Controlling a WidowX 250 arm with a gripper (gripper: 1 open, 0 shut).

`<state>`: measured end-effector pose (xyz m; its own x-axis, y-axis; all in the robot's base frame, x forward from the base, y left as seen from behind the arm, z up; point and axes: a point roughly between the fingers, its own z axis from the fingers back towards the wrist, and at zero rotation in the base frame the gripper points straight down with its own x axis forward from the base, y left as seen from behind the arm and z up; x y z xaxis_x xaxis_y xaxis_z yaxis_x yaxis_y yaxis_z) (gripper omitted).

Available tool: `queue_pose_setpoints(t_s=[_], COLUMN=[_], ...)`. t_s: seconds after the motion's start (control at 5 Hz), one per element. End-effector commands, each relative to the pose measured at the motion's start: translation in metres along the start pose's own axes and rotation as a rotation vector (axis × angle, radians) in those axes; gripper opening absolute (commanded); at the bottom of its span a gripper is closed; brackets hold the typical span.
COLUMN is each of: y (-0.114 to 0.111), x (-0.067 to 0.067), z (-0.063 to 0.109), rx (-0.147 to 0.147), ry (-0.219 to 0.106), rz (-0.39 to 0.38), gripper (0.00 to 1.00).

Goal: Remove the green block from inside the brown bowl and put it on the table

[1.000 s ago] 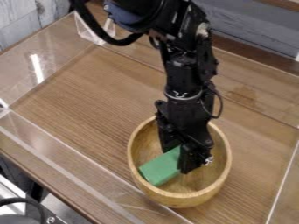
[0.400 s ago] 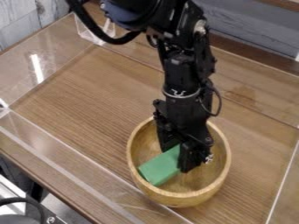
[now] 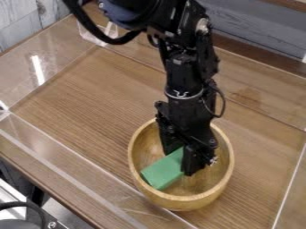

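On the far left, a see-through wall [image 3: 34,64] runs along the side of the brown table [image 3: 84,100]. There is a shiny spot on the wall. Down in the near left corner, a black wire [image 3: 27,207] bends round.

Next comes the bowl [image 3: 145,198]. It is round and light brown, and it sits flat on the table. The green block [image 3: 164,170] is inside the bowl, on the left part. It lies on a slant, with its near end to the left and its far end up by the gripper [image 3: 195,164]. That far end is partly hidden by the black parts.

The arm [image 3: 183,67] is black. It comes in from the top of the view and reaches down, with its low end leaning a little to the right. A fat black cord [image 3: 86,20] loops out on its left side. The gripper points down into the bowl, just beside the block. I cannot tell if it is open or shut, or if it has hold of the block, because its tips are dark and mixed up with the shadows.

A second ago, the arm and the bowl were a tiny bit more to the right. Now both have slid a little to the left. The block is still in the bowl, at nearly the same slant.
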<state>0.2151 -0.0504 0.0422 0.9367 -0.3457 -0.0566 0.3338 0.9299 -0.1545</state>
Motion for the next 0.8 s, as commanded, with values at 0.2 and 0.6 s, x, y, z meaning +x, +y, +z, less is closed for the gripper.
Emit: queue_pose_setpoints(t_s=[0.2,0.6], y=[-0.0007,-0.001], x=[-0.0001,-0.0027], z=[0.0073,0.0067], rx=[-0.004,-0.013], ry=[-0.031,-0.024], rz=[0.017,0.037], gripper=[0.0,0.0])
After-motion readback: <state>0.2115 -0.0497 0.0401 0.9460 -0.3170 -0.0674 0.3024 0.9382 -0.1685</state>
